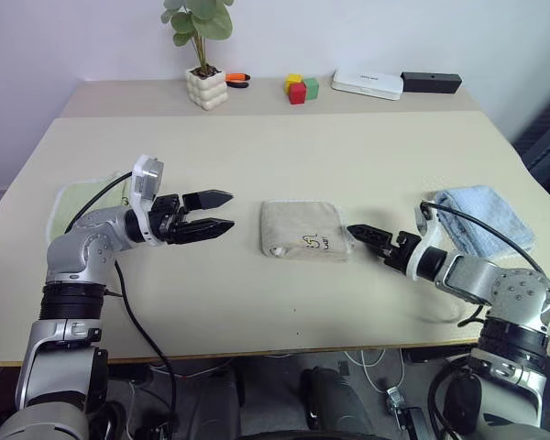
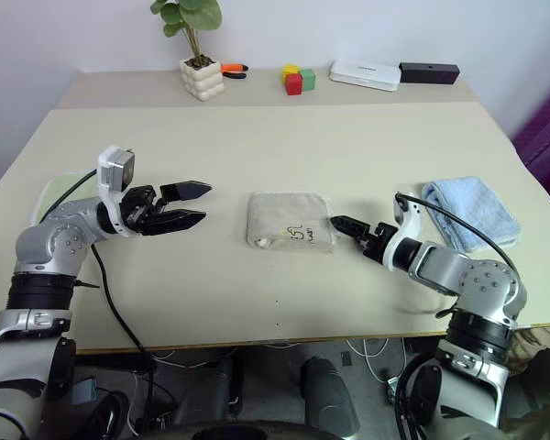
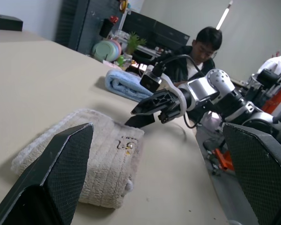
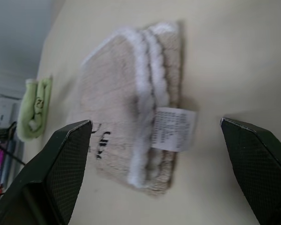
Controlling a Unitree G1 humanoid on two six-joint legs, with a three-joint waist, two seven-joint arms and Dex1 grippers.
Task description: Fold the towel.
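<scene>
The towel [image 1: 302, 229], beige terry cloth with small dark printed marks near its front right corner, lies folded into a small rectangle at the middle of the table. In the right wrist view its white corded edges and a white label [image 4: 173, 129] show. My left gripper [image 1: 229, 211] hovers open to the towel's left, pointing at it with a gap between. Just off the towel's right edge, my right gripper [image 1: 356, 233] is low over the table, open, with nothing between its fingers. The left wrist view looks across the towel [image 3: 98, 154] to the right gripper [image 3: 138, 115].
A light blue folded towel [image 1: 484, 218] lies at the right, a pale green one [image 1: 73, 203] at the left behind my left arm. Along the far edge stand a potted plant [image 1: 206, 87], coloured blocks [image 1: 301, 88], a white box [image 1: 368, 84] and a black box [image 1: 431, 82]. A person [image 3: 201, 51] sits beyond the table.
</scene>
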